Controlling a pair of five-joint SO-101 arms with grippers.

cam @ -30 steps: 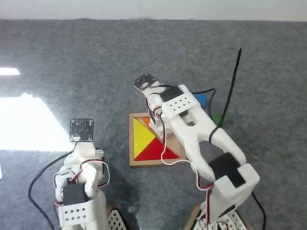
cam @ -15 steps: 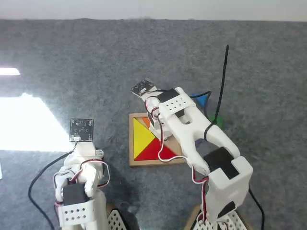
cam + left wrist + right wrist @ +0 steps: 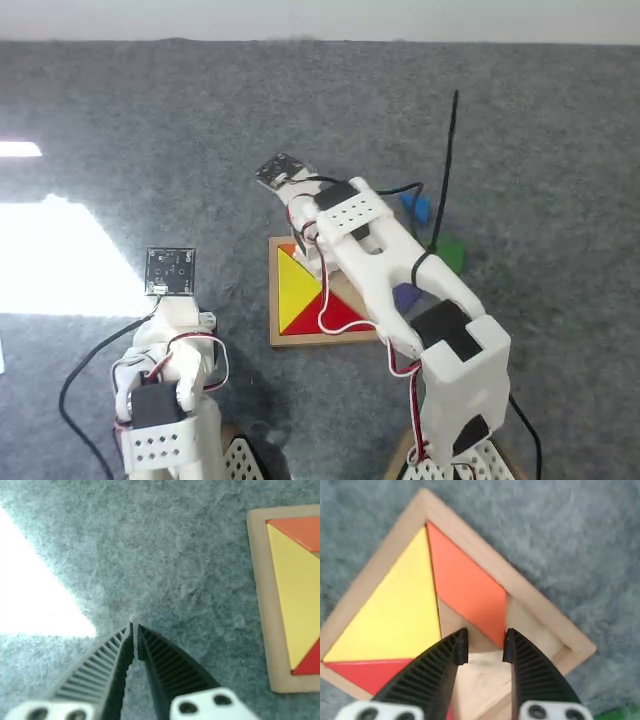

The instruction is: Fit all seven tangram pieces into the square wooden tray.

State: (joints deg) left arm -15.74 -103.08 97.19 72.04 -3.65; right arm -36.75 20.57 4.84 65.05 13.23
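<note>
High view: the right arm (image 3: 385, 265) leans over the square wooden tray (image 3: 274, 300). The yellow triangle (image 3: 295, 283) and red triangle (image 3: 335, 318) are seated inside. The blue piece (image 3: 415, 207), green piece (image 3: 450, 254) and purple piece (image 3: 407, 296) wait on the grey mat (image 3: 150, 130).
Left wrist view: the left gripper (image 3: 134, 629) is pinched together and empty, above the mat, apart from the tray.
Right wrist view: the right gripper (image 3: 485, 641) is parted and empty, over the plain wood-coloured triangle just beside the orange parallelogram (image 3: 467, 587).

Tray part-filled, three pieces loose.
I see the square wooden tray (image 3: 273, 295) flat on the bench, holding a yellow triangle (image 3: 295, 285), a red triangle (image 3: 335, 316), an orange parallelogram (image 3: 467, 587) and a plain wood-coloured triangle. The blue piece (image 3: 415, 207), green piece (image 3: 450, 254) and purple piece (image 3: 407, 296) lie beside it.
</note>
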